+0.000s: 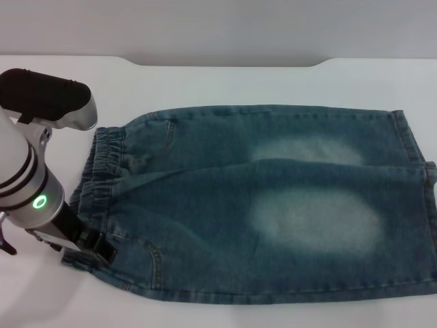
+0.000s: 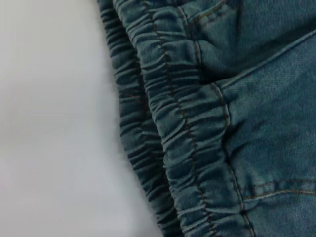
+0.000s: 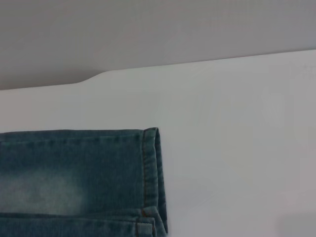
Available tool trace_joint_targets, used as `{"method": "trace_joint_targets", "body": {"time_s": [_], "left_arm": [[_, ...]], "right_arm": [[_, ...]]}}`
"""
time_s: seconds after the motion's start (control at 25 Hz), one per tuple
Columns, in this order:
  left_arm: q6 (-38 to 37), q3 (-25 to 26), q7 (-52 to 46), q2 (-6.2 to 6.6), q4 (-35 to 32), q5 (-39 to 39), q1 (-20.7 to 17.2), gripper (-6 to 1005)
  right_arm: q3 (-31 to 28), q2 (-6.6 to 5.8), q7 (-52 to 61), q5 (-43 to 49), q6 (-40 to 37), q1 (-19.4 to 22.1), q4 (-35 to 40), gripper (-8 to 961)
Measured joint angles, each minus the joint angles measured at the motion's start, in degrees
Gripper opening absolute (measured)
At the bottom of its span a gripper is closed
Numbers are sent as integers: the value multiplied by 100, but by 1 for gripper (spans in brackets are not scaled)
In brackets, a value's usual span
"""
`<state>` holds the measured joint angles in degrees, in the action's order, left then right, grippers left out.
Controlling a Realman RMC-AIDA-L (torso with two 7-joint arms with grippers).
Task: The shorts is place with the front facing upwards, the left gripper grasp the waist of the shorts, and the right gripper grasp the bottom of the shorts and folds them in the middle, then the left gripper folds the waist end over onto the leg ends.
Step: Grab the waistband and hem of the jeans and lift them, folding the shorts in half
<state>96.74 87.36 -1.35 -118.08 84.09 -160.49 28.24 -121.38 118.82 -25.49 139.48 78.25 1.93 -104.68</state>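
The left gripper (image 1: 102,249) sat at the waist (image 1: 102,171), its opening impossible to tell; a shallow bite risked slipping off the shorts (image 1: 273,205).

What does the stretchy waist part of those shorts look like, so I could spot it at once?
On the white table lie blue-green denim shorts, spread flat with pale faded patches. Follow them toward the robot's left, where the left gripper sits at their near corner. The waist is that puckered, gathered band, unlike the straight, flat stitched hems at the opposite end.
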Motion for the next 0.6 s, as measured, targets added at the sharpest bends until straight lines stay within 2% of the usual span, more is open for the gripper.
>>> {"method": "trace_joint_targets", "body": {"time_s": [0.32,0.56,0.6], "left_arm": [[-239,-68,5,-12,-278,168,-26,836],[-220,-42,52,9,-199,130,-96,821],[-213,-65,55,8,-183,99,-101,776]], "right_arm": [[2,0,1,0,81,0,-194,567],[-2,11,17,0,166,26,-367,566],[-5,13,19,0,181,28,-373,566]]}}
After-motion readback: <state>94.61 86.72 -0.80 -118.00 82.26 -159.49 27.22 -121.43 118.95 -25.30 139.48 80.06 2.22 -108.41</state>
